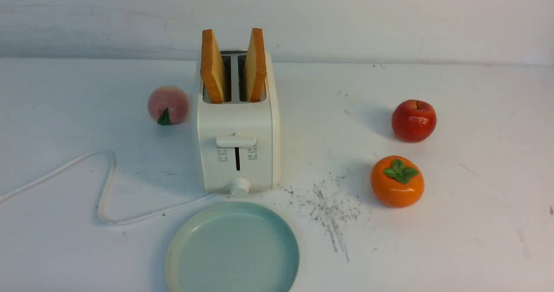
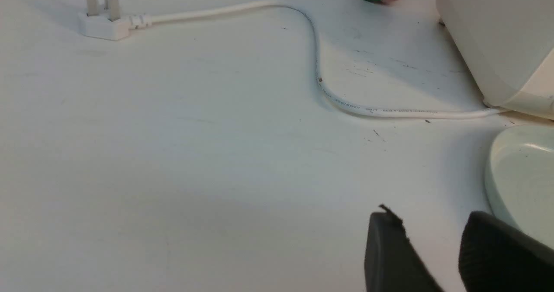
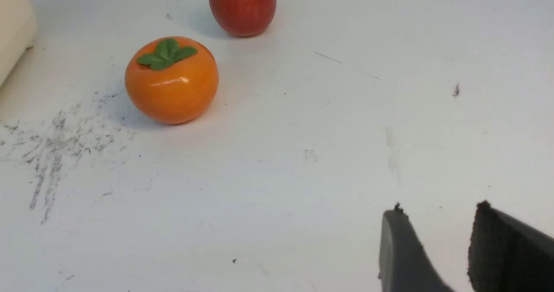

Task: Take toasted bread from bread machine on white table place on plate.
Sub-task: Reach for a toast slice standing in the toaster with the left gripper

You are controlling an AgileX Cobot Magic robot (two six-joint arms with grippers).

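Both arms hang low over the white table (image 1: 476, 248), out of the front view; the left gripper (image 2: 430, 217), beside the plate (image 2: 519, 171), and the right gripper (image 3: 439, 209) are spread, holding nothing. The toasted bread (image 1: 212, 67) stands on edge in the slots of the bread machine (image 1: 236, 123), crust edges facing the robot, tops leaning apart.

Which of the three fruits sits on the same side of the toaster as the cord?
The pink peach; the red apple and orange persimmon sit on the other side.
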